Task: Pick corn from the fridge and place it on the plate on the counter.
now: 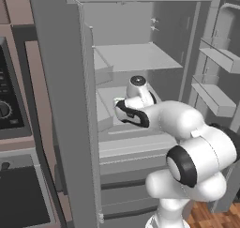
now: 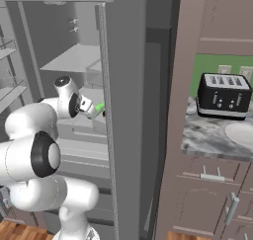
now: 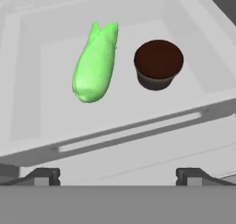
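Left base view: the arm is reached into the open fridge (image 1: 140, 58) at mid-shelf height.

Right base view: the corn (image 2: 100, 107) is seen just past the tool (image 2: 94, 111); the plate (image 2: 240, 134) waits on the counter (image 2: 207, 135) beside the toaster (image 2: 223, 96).

Hand view: the tool is spread wide and empty. The corn lies close beside a cupcake (image 3: 158, 64); a skewed descent risks knocking that cupcake or pushing the corn away.

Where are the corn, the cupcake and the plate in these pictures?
corn (image 3: 95, 64), hand view, middle of the green husk.
cupcake (image 3: 158, 63), hand view, its dark brown top.
plate (image 2: 242, 134), right base view, its bare off-white surface by the picture's edge.
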